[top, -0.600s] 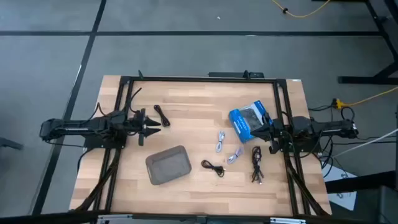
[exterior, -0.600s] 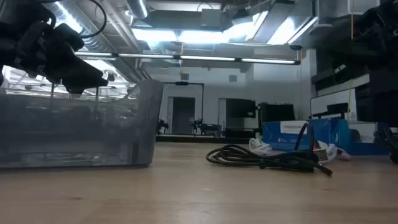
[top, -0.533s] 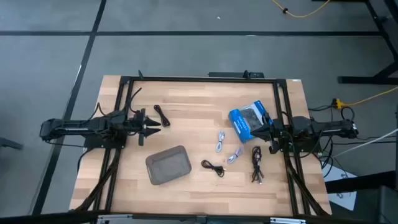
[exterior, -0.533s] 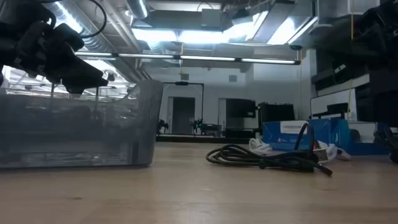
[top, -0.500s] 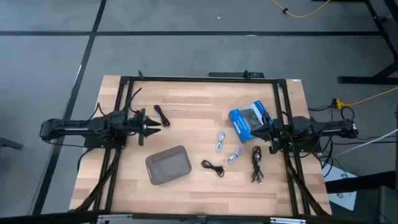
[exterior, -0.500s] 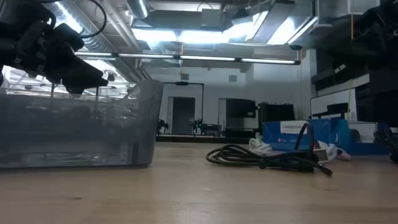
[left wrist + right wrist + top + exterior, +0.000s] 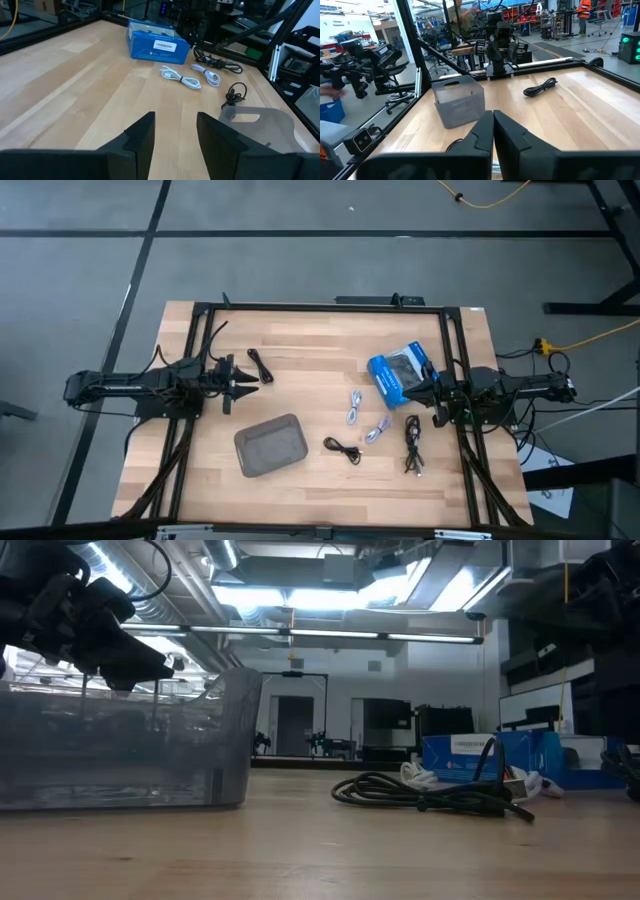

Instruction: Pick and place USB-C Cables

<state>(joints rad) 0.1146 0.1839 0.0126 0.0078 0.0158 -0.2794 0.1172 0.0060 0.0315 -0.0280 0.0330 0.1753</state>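
Five small cable bundles lie loose on the wooden table. In the high view they are a black one (image 7: 260, 366) by my left gripper (image 7: 246, 383), two white ones (image 7: 355, 408) (image 7: 377, 430) mid-table, a black one (image 7: 343, 448) near the grey tray (image 7: 270, 445), and a black one (image 7: 413, 445) below my right gripper (image 7: 425, 390). My left gripper (image 7: 175, 131) is open above bare wood, facing the white cables (image 7: 180, 77). My right gripper (image 7: 493, 126) is shut and faces the tray (image 7: 457, 102) and the far black cable (image 7: 540, 87). Neither gripper touches anything.
A blue cardboard box (image 7: 398, 373) lies beside my right gripper, toward the far right of the table. Black frame rails (image 7: 320, 306) border the table's far, left and right sides. Bare wood lies between the two grippers. People (image 7: 582, 10) are in the room beyond the table.
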